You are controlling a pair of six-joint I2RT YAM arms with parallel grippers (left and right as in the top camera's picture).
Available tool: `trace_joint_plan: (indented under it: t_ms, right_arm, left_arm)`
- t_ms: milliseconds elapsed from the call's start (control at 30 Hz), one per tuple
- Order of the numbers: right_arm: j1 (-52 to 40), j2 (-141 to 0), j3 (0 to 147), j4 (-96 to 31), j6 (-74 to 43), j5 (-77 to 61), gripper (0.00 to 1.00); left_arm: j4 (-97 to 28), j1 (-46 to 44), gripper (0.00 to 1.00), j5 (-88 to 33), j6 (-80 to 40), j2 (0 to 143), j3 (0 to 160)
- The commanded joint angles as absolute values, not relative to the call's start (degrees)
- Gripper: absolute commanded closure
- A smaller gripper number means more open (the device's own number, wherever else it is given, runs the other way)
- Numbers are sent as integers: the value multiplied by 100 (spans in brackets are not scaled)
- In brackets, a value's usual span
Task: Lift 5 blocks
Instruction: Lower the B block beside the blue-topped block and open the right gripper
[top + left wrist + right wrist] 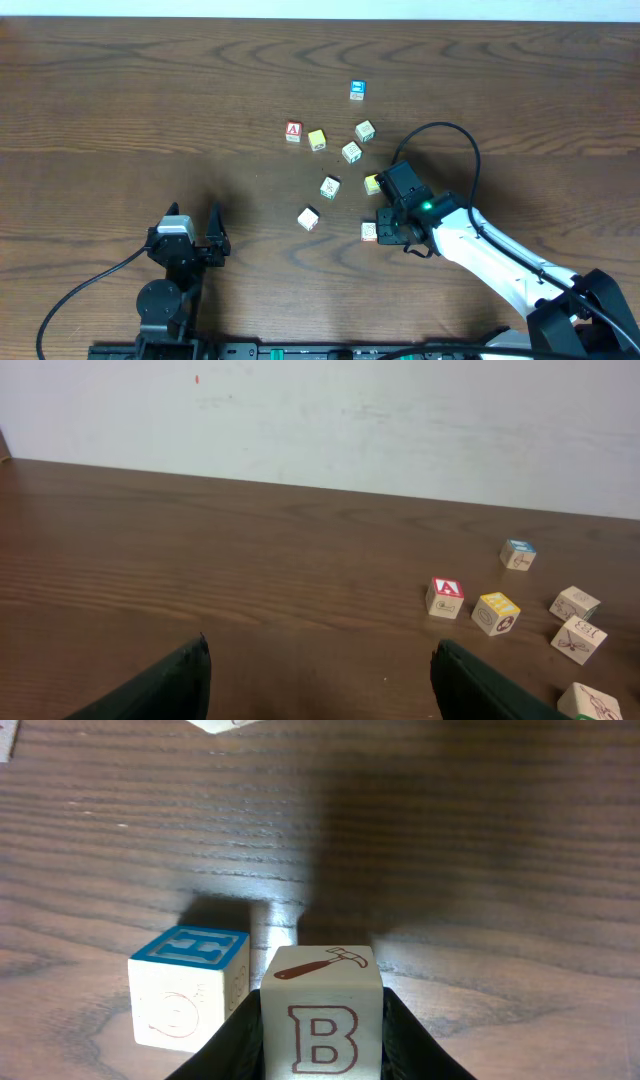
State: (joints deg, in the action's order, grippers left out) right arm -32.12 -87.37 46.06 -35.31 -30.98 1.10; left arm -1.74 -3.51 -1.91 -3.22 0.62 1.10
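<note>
In the right wrist view my right gripper [322,1020] is shut on a whitish block [322,970] with a red "B" on its front and a hammer on top. It sits low over the table. A cube with a teal-framed top [190,985] stands just to its left. From overhead, the right gripper [377,228] is at the right of the scattered blocks, with a whitish red-marked block [369,231] at its fingers and a yellow block [372,184] beside the wrist. My left gripper [193,224] is open and empty at the front left, well away from the blocks.
More cubes are spread on the brown table [120,100]: a yellow one [317,139], whitish ones [351,151] [364,130] [308,218], a teal-marked one [329,186], a red "A" cube [293,131] and a blue-faced cube [357,90]. A black cable [440,125] arcs over the right arm.
</note>
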Motion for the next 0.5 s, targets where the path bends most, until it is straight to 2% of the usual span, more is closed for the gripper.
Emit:
trace_joint_plan:
  t_ms: [0,300,467]
  right_arm:
    - [-3240,-8757,4453,-3533,-3258,211,76]
    - [-3240,-8757,4156,-3269,-3323,211,73]
    - [-3240,-8757,4156,-3157,-3321,211,65]
  left_arm:
    - [-408,-329,29,-38,-373,23,23]
    - [-408,-329,29,-38,-373,30,23]
    - [-408,-329,29,-38,-373,30,23]
